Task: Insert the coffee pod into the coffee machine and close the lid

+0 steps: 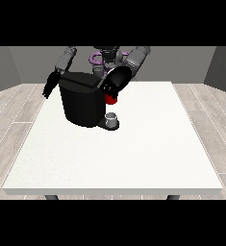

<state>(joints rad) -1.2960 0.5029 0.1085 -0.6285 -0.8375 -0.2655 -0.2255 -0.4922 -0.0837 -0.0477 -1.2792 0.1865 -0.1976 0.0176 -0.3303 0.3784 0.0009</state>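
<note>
One white table (133, 158), grey walls (8, 67), wood-plank floor (8, 120), black coffee machine (81, 103).

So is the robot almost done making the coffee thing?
Not clear yet. The hand at the view's right is at the top front of the black coffee machine, with something red just under it, maybe the pod. A small cup already waits below. The hand at the view's left hangs beside the machine. Whether the lid is closed cannot be seen.

no readable text, labels or numbers on anything here.
</note>
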